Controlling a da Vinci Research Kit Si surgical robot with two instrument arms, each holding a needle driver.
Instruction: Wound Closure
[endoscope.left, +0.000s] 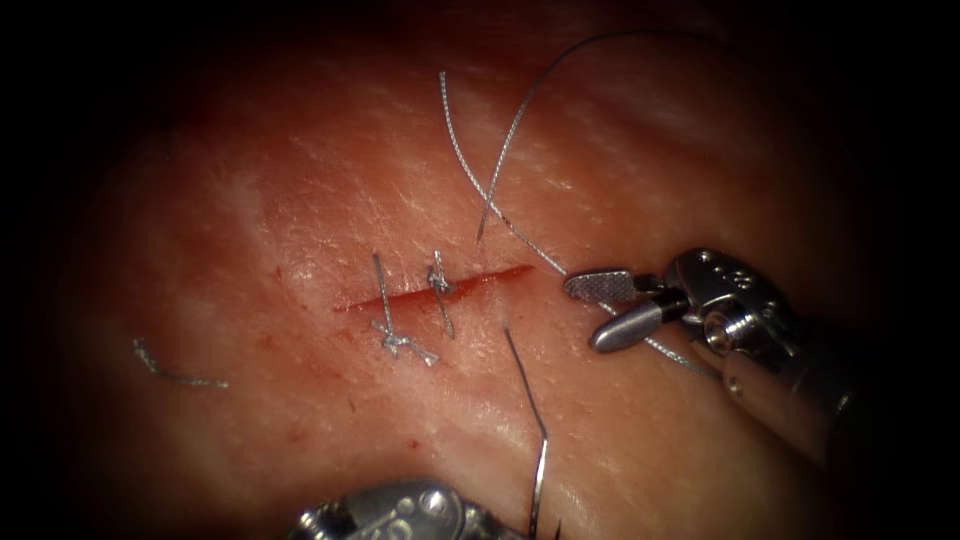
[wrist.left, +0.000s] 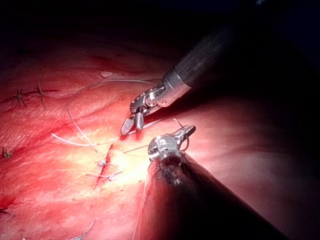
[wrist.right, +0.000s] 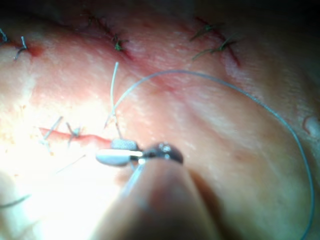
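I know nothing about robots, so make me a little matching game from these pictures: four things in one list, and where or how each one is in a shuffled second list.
Things:
1. right tool
2. two knotted stitches
3. cut end of thread
4. left tool

Places or states:
a. lying loose on the tissue, far to the left of the cut
b. crossing the cut
c. jaws open, beside the cut's right end
d. at the lower edge of the endoscope view, below the cut

Pairs: 1-c, 2-b, 3-a, 4-d
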